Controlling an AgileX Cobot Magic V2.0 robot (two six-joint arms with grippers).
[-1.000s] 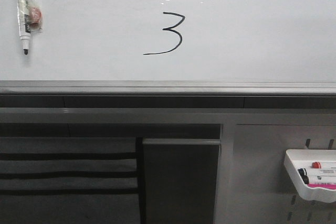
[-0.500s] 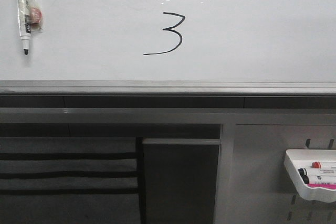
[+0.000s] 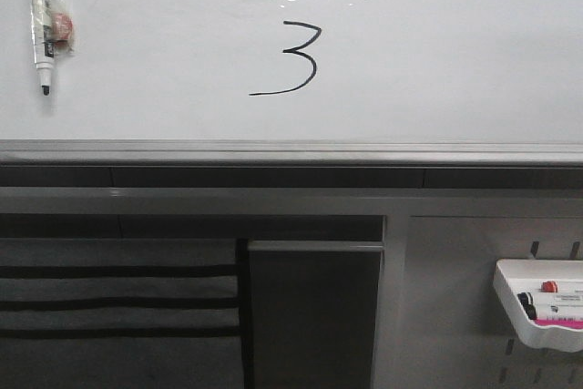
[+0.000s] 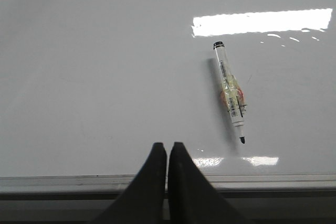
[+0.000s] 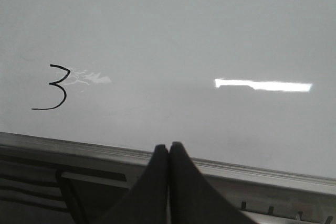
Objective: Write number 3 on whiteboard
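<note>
Nothing is shifting since a second ago: the number 3 [image 3: 297, 59] is sitting mid-whiteboard [image 3: 437, 61], thin black (long tail sweeping left), while my left gripper [image 4: 167, 149] and right gripper [image 5: 168, 150] are pressing empty fingers together.

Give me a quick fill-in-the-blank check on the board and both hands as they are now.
1. The digit drawn on the whiteboard is ____.
2. The marker on the board points its tip ____.
3. The left hand is ____.
4. The tail of the number 3 sweeps to the ____.

Missing words: 3; down; shut; left
</note>
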